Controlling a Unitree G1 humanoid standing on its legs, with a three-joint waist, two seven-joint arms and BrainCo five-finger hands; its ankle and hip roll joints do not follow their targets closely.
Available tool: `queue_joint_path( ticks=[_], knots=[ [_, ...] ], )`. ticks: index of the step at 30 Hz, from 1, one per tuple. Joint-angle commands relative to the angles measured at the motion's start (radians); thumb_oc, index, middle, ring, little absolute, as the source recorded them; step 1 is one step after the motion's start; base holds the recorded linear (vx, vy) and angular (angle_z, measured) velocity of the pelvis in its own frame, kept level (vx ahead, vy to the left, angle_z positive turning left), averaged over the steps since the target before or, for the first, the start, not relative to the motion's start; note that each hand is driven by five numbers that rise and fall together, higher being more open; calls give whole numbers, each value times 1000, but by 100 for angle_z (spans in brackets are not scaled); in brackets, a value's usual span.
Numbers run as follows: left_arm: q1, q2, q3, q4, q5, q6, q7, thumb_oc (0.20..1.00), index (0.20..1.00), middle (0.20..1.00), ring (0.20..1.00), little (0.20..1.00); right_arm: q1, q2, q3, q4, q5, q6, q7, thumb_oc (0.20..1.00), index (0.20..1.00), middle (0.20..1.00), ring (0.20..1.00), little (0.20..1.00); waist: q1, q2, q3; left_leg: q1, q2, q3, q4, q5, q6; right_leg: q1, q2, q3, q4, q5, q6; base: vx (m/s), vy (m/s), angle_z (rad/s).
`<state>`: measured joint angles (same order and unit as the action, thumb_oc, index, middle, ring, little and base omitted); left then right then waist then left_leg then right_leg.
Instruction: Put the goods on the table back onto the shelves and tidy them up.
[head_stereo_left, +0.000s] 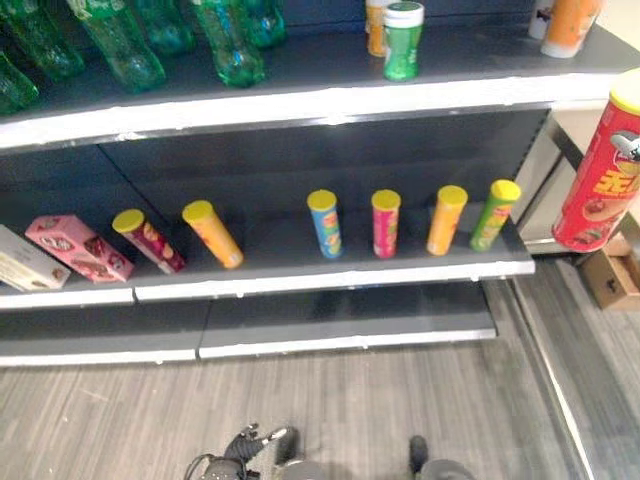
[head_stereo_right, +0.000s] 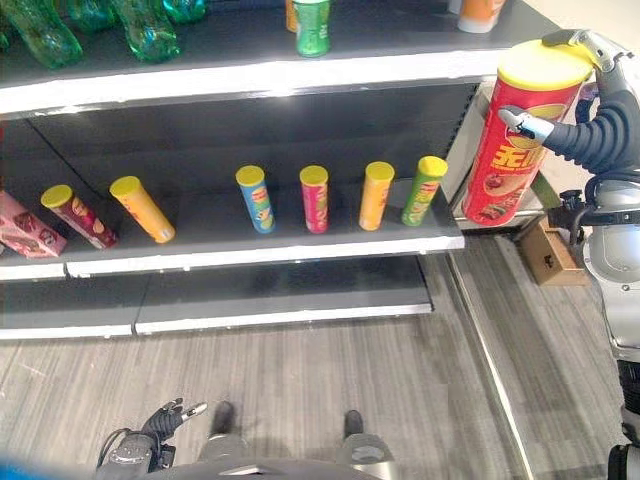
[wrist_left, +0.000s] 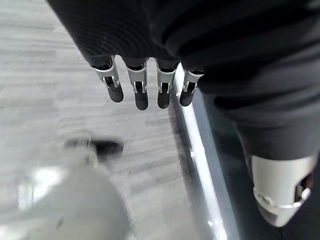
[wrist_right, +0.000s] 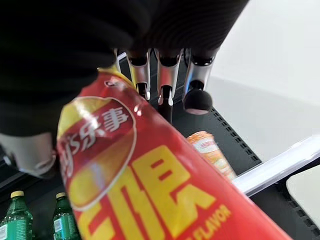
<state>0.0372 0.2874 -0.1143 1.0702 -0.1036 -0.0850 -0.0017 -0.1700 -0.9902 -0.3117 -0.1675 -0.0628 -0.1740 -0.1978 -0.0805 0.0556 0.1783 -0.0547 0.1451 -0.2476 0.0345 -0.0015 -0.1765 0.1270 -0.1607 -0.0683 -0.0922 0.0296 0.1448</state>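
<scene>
A big red chip can (head_stereo_right: 512, 140) with a yellow lid hangs tilted in the air, right of the shelf's end and level with the upper board. My right hand (head_stereo_right: 592, 132) is shut on it, fingers (wrist_right: 167, 80) over the lid and thumb against its side. In the right wrist view the red can (wrist_right: 150, 190) lies close under the hand. The middle shelf (head_stereo_left: 330, 275) carries several small yellow-lidded chip cans: red (head_stereo_left: 150, 242), orange (head_stereo_left: 213, 234), blue (head_stereo_left: 325, 224), pink (head_stereo_left: 385, 223), orange (head_stereo_left: 446, 220) and green (head_stereo_left: 494, 215). My left hand (head_stereo_right: 165, 420) hangs low over the floor, open and holding nothing.
Green bottles (head_stereo_left: 125, 45), a green can (head_stereo_left: 403, 40) and orange cans (head_stereo_left: 572, 25) stand on the upper shelf. A pink box (head_stereo_left: 78, 247) and a pale box (head_stereo_left: 25, 262) lie at the middle shelf's left end. On the floor at the right stands a cardboard box (head_stereo_right: 548, 255).
</scene>
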Motion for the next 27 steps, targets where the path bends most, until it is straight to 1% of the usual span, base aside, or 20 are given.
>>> queue_joint_path(
  ticks=[1,2,3,4,5,6,7,8,10,12,14,17,18,19,20,21,22,24,26,27],
  knots=[
    [9,79,-32,-15,32,-23,19,1000,1000,1000,1000,1000,-52,-48,-23,-20,4,5,-9,200,200,200,200,200,33,-62,-69,3,31,50,-3,-48,6,-75,-129,50,103,-43,76,15,487,-3],
    [9,89,-28,-17,38,-25,24,1000,1000,1000,1000,1000,-67,-35,-4,-15,1,5,-10,200,200,200,200,200,37,-72,-71,12,8,75,-1,-60,24,-96,-153,62,108,0,86,9,285,1],
    [10,90,-26,-17,38,-25,24,1000,1000,1000,1000,1000,-70,-35,0,-14,1,5,-11,200,200,200,200,200,40,-74,-74,17,8,82,-2,-69,26,-95,-155,66,106,-6,87,-12,321,-15],
    [11,95,-23,-19,37,-23,25,1000,1000,1000,1000,1000,-84,-24,20,-14,-3,7,-8,200,200,200,200,200,42,-79,-73,19,-11,102,-6,-71,41,-116,-174,67,110,32,94,-11,402,-24],
    [20,104,-8,-23,28,-24,29,1000,1000,1000,1000,1000,-110,-8,52,-13,-3,6,-8,200,200,200,200,200,51,-80,-69,38,-35,148,-11,-88,65,-148,-203,48,129,89,96,-46,408,-31],
    [21,104,-6,-23,28,-24,29,1000,1000,1000,1000,1000,-115,-8,56,-10,-4,5,-8,200,200,200,200,200,54,-83,-70,38,-38,154,-11,-88,67,-152,-205,55,129,91,98,-36,387,-48],
    [22,110,1,-25,22,-22,29,1000,1000,1000,1000,1000,-129,3,72,-11,-4,6,-11,200,200,200,200,200,62,-78,-63,43,-45,173,-17,-84,77,-176,-218,17,155,111,89,-75,374,-77],
    [21,118,13,-24,27,-17,29,1000,1000,1000,1000,1000,-120,13,70,-14,-6,8,-8,200,200,200,200,200,59,-69,-60,45,-63,193,-36,-74,92,-176,-192,-13,181,68,68,-70,457,-83],
    [14,118,10,-15,37,-13,25,1000,1000,1000,1000,1000,-108,8,54,-17,-9,12,-1,200,200,200,200,200,51,-65,-56,51,-86,188,-52,-64,105,-171,-116,9,208,-7,53,-12,330,-19],
    [9,115,7,-4,36,-10,24,1000,1000,1000,1000,1000,-107,5,44,-27,2,8,-3,200,200,200,200,200,53,-66,-55,52,-102,195,-54,-60,113,-165,-60,-12,216,-54,32,-3,177,18],
    [1,110,-2,-1,39,-7,21,1000,1000,1000,1000,1000,-114,11,55,-29,10,0,-4,200,200,200,200,200,57,-71,-50,48,-117,208,-55,-53,124,-162,0,-51,217,-92,3,-42,108,-2],
    [-4,99,-6,-7,44,-6,15,1000,1000,1000,1000,1000,-112,15,62,-28,16,-3,3,200,200,200,200,200,55,-84,-43,52,-142,216,-47,-52,133,-156,75,-45,222,-120,-20,-15,54,10],
    [-3,99,-5,-7,44,-6,15,1000,1000,1000,1000,1000,-112,16,62,-28,16,-4,3,200,200,200,200,200,55,-84,-42,53,-142,217,-47,-53,133,-155,76,-44,222,-121,-21,-26,13,11],
    [-1,93,-7,-14,45,-7,12,1000,1000,1000,1000,1000,-113,20,69,-34,17,-7,8,200,200,200,200,200,62,-91,-40,55,-151,227,-51,-51,134,-137,92,-60,198,-124,-36,-7,-29,-5],
    [0,91,-7,-15,50,-8,11,1000,1000,1000,1000,1000,-111,22,66,-38,20,-11,10,200,200,200,200,200,63,-97,-43,58,-157,226,-55,-52,133,-112,92,-61,158,-118,-39,-7,-27,-6],
    [0,91,-7,-15,50,-8,11,1000,1000,1000,1000,1000,-111,22,66,-38,20,-11,10,200,200,200,200,200,62,-97,-43,58,-157,226,-55,-52,133,-111,93,-62,156,-117,-39,19,-59,-5],
    [6,83,-9,-21,52,-10,13,1000,1000,1000,1000,1000,-114,28,72,-49,30,-16,17,200,200,200,200,200,65,-103,-51,56,-158,231,-53,-53,128,-93,98,-56,105,-105,-38,9,-37,-6],
    [10,76,-4,-36,48,-9,12,1000,1000,1000,1000,1000,-108,28,81,-61,31,-19,28,200,200,200,200,200,67,-106,-52,57,-155,234,-37,-63,124,-77,104,-45,66,-90,-38,21,-78,-4],
    [14,73,-4,-48,50,-7,11,1000,1000,1000,1000,1000,-99,41,81,-77,37,-22,39,200,200,200,200,200,65,-112,-42,38,-155,231,42,-91,113,-66,106,-44,58,-87,-42,-9,-93,-4],
    [11,72,-6,-57,49,-5,12,1000,1000,1000,1000,1000,-97,43,83,-86,39,-26,43,200,200,200,200,200,68,-118,-27,14,-157,231,109,-102,99,-62,101,-47,61,-88,-47,-70,-92,-1]
  ],
)
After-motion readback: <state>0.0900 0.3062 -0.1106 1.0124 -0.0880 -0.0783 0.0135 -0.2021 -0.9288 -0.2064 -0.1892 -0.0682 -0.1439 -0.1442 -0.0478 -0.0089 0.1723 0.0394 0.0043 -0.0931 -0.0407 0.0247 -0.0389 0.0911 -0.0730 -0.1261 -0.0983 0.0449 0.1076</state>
